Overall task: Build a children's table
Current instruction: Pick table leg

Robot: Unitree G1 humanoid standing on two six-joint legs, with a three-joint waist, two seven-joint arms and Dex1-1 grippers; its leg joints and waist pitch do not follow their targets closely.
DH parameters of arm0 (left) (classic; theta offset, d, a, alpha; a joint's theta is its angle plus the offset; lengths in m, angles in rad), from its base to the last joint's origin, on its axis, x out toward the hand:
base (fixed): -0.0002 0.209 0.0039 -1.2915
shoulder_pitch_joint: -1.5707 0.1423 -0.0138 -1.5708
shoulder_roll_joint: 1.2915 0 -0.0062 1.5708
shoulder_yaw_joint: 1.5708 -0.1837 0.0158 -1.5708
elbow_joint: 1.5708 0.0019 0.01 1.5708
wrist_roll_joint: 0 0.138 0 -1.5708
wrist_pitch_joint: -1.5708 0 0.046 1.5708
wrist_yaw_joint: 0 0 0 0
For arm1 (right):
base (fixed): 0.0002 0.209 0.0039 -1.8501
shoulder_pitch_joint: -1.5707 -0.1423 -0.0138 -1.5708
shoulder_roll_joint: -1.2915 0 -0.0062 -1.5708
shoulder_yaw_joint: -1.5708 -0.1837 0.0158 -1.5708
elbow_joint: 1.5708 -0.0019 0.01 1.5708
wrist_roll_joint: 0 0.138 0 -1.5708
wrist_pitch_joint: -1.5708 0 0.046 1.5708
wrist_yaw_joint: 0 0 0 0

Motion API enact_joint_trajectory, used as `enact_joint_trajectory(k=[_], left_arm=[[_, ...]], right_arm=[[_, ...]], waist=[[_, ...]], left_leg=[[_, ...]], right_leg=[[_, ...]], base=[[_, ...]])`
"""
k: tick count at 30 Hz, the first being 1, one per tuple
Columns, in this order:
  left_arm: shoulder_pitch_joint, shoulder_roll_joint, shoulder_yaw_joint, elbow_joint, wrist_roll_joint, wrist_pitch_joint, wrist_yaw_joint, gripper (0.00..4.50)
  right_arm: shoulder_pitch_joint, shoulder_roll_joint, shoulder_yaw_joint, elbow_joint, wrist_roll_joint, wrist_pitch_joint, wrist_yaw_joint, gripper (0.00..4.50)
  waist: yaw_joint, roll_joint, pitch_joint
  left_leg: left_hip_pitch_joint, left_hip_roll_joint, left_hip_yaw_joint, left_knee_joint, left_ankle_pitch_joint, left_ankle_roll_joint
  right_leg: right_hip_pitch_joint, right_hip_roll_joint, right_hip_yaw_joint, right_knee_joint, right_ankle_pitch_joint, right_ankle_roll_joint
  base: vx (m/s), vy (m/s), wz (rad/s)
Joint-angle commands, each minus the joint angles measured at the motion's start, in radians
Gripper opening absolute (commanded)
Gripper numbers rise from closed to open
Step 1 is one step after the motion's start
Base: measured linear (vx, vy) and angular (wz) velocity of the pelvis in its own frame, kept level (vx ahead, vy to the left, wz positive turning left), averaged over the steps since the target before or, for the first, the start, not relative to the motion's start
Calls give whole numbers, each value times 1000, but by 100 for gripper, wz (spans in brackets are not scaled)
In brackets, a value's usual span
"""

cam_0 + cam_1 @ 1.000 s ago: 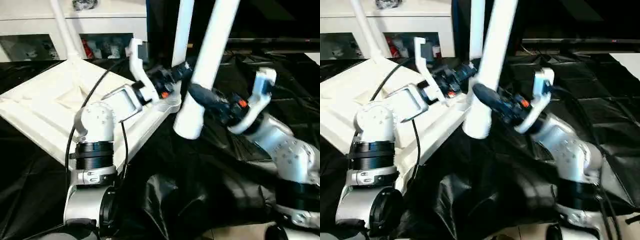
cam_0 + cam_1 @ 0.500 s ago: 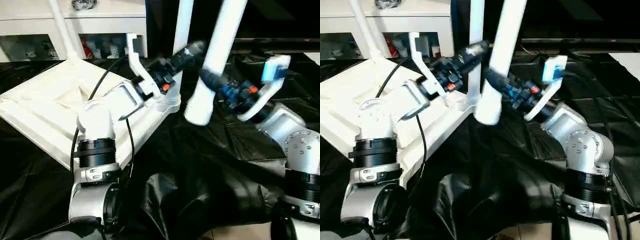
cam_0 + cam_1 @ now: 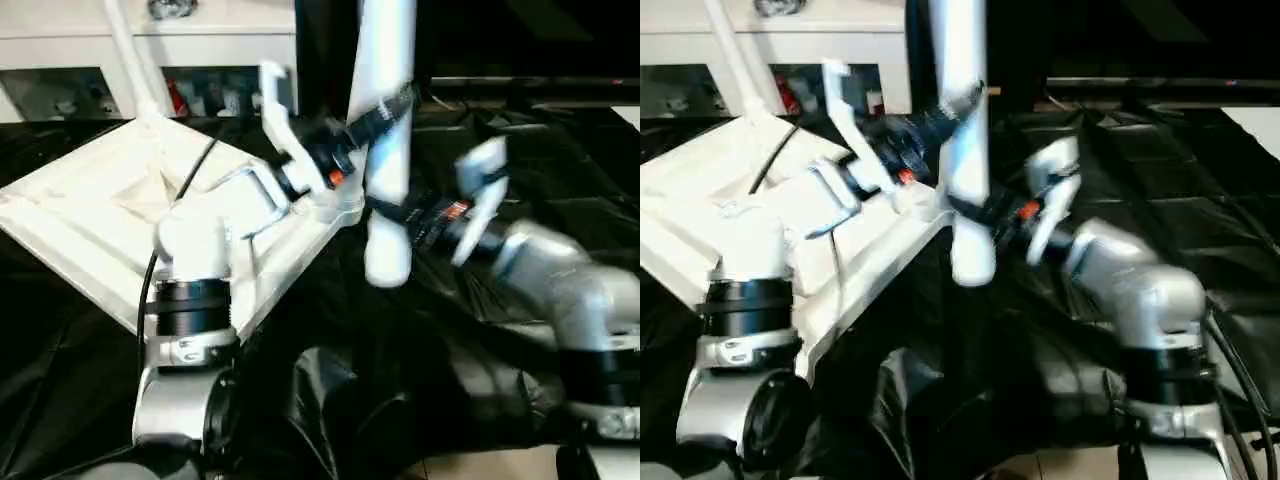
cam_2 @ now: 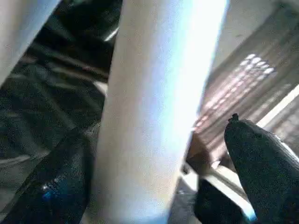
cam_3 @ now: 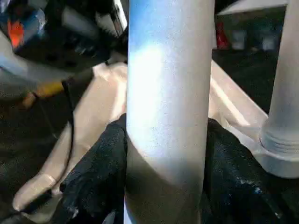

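Two grippers (image 3: pixel 392 215) on one leg (image 3: pixel 388 150).

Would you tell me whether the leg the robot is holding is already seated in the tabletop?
No, the leg hangs free, its lower end above the black cloth beside the tabletop.

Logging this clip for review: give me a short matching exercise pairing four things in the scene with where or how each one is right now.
Things:
1. tabletop
2. held leg
3. far-corner leg
4. cabinet

States:
A. stands behind the work, against the back wall
B. lies tilted, underside up, on black sheeting
C. rises from a socket at the tabletop's far corner
D. nearly upright in the air, clamped by the right gripper, with the left gripper around it higher up

Pairs: 1-B, 2-D, 3-C, 4-A
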Motion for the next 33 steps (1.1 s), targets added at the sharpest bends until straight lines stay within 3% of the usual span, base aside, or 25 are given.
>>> enact_joint_trajectory(k=[1, 4, 9, 19, 30, 32, 33], left_arm=[[-10, -7, -10, 14, 23, -15, 56, 450], [-15, -6, -6, 31, 51, -45, 101, 450], [-19, -24, 19, 53, 78, -68, 182, 407], [-6, -13, -35, 64, 184, -125, 274, 321], [-14, -20, -11, 78, 200, -174, 309, 243], [-15, -22, -11, 78, 195, -182, 300, 211], [-15, -21, -14, 74, 192, -183, 292, 206]], right_arm=[[-20, 10, 24, 9, -49, -31, -41, 184], [-30, 29, 49, 28, -86, -55, -77, 184], [-48, 72, 80, 55, -136, -85, -134, 184], [-91, 141, 86, 113, -175, -117, -200, 184], [-101, 158, 83, 133, -195, -136, -206, 184], [-103, 158, 81, 135, -202, -141, -209, 184], [-107, 161, 71, 141, -198, -138, -214, 219]], waist=[[-1, -21, -78], [-3, -22, -80], [-4, -22, -80], [-4, -18, -80], [-4, -14, -81], [-4, -15, -82], [-4, -16, -81]], left_leg=[[25, 38, -24, -59, -167, 14], [24, 38, -24, -57, -158, 20], [24, 38, -23, -56, -150, 27], [28, 41, -24, -59, -166, 19], [27, 39, -24, -57, -162, 23], [26, 39, -25, -57, -162, 23], [26, 39, -25, -58, -162, 23]], right_leg=[[50, -69, 36, -88, -317, -119], [50, -69, 36, -85, -289, -134], [51, -68, 36, -81, -258, -149], [49, -69, 37, -81, -253, -142], [50, -69, 37, -79, -237, -152], [51, -69, 37, -79, -236, -151], [51, -69, 37, -79, -236, -151]], base=[[0, 0, 0], [0, 0, 0], [0, 0, 0], [0, 0, 0], [0, 0, 0], [0, 0, 0], [0, 0, 0]])
